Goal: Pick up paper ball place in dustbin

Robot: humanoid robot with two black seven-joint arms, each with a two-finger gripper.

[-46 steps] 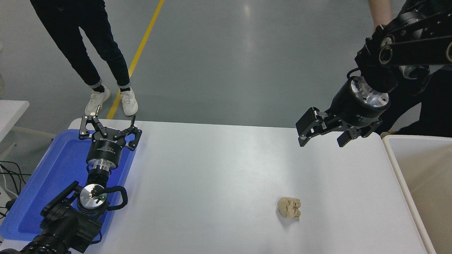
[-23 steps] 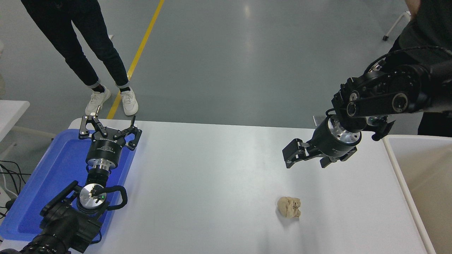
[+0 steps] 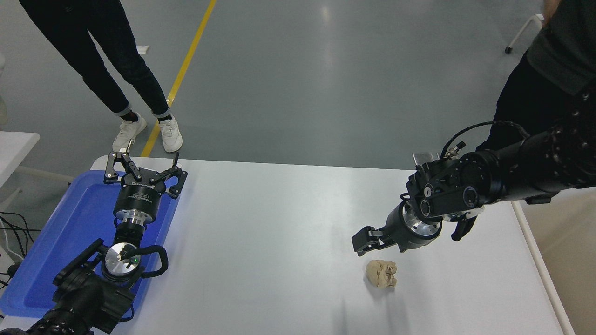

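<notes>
The paper ball (image 3: 382, 273), a small crumpled beige wad, lies on the white table (image 3: 279, 242) right of centre, near the front. My right gripper (image 3: 370, 244) hangs low just above and slightly left of it, open, fingers pointing left and down, holding nothing. The dustbin (image 3: 542, 274), cream-white with a beige inside, shows only as a rim and a strip of wall at the table's right edge. My left gripper (image 3: 144, 170) is parked open over the blue tray at the far left.
A shallow blue tray (image 3: 70, 223) sits at the table's left end under the left arm. One person's legs (image 3: 116, 70) stand beyond the far left corner. Another person (image 3: 545, 79) stands at the far right, behind my right arm.
My right arm has come down and toward the camera, from high over the table's far right corner to just above the paper ball. The ball and the left arm have not moved.
</notes>
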